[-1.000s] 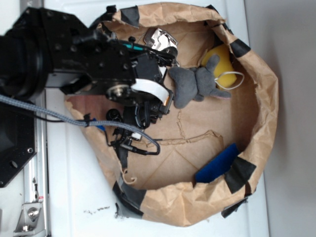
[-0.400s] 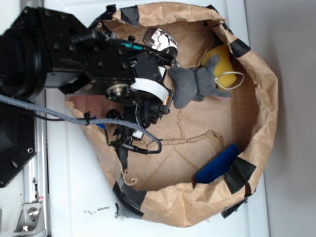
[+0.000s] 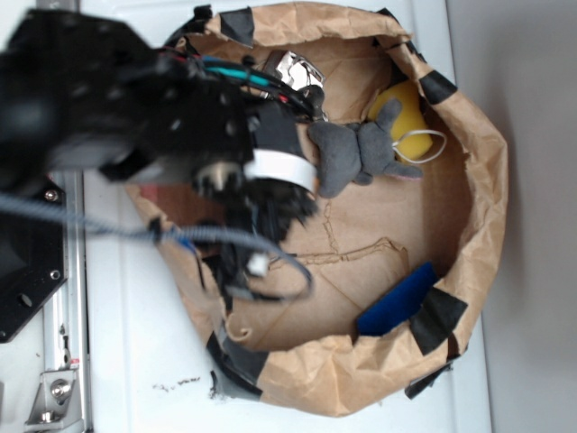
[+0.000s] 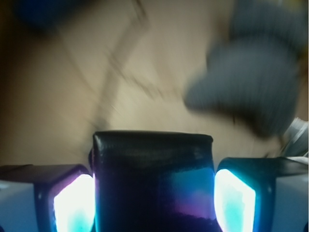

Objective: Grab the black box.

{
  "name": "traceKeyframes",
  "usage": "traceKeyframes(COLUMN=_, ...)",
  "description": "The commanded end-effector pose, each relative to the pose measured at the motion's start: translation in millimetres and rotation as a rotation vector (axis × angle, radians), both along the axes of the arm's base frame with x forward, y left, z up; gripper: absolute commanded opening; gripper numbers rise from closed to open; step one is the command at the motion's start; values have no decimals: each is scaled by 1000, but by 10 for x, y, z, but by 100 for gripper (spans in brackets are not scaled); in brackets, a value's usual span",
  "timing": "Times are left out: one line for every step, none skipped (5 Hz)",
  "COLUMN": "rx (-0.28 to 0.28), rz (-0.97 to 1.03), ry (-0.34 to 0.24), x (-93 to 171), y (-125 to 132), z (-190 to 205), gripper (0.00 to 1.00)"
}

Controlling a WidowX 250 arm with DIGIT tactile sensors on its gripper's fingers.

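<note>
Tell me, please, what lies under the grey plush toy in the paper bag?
The grey plush toy lies on brown paper and partly over a yellow object. The covered part of that object cannot be seen. The black box is elsewhere, between the jaws.

Exterior overhead on paper bowl (image 3: pixel 469 180), wrist close, low, both showing plush (image 4: pixel 251 82)

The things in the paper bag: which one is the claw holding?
The black box, squeezed between the claw's two glowing fingers. The grey plush toy, yellow ball and blue piece lie loose.
</note>
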State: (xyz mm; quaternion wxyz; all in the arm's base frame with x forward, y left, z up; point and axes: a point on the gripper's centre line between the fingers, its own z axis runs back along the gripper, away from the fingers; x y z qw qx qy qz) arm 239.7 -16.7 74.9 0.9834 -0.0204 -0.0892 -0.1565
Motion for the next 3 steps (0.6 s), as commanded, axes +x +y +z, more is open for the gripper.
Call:
traceKeyframes(rx=57, rz=249, ry=-27, x=94, y=62, z=703, gripper=0)
traceKeyframes(rx=73, rz=279, ry=-50, x=119, y=70, z=728, gripper=0)
traceKeyframes(rx=47, rz=278, ry=-75, x=114, y=67, z=746, gripper=0)
